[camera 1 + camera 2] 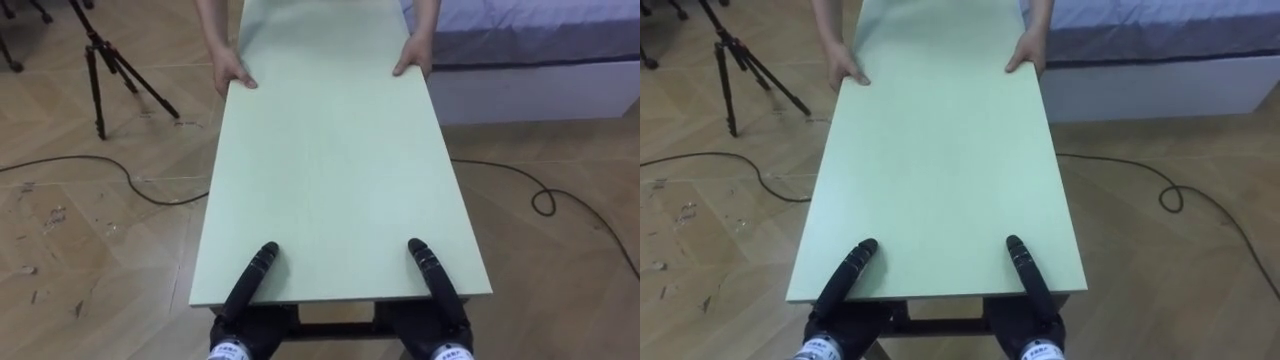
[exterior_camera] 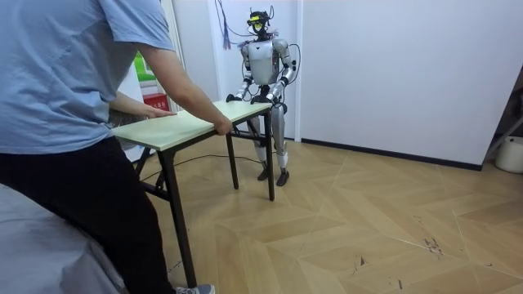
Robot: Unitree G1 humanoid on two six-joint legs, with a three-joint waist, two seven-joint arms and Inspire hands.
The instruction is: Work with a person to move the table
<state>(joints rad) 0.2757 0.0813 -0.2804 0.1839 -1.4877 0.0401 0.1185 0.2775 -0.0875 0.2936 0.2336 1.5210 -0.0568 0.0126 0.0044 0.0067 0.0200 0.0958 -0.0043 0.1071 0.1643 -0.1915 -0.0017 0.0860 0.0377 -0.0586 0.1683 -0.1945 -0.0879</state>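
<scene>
A long pale green table (image 1: 335, 170) stretches away from me over the wooden floor. My left hand (image 1: 252, 285) clamps its near edge on the left, thumb on top and palm below. My right hand (image 1: 432, 275) holds the same edge on the right in the same way; the fingers of both go under the top. Towards the far end a person grips both long side edges, one hand (image 1: 232, 75) on the left and the other hand (image 1: 413, 58) on the right. In the room view the person (image 2: 73, 98) stands at the table (image 2: 192, 124) opposite me, near a bed.
A black tripod (image 1: 105, 65) stands at the far left. A bed (image 1: 530, 50) with a white base lies at the far right. Dark cables (image 1: 120, 175) run over the floor on both sides. In the room view, a white wall is close behind me.
</scene>
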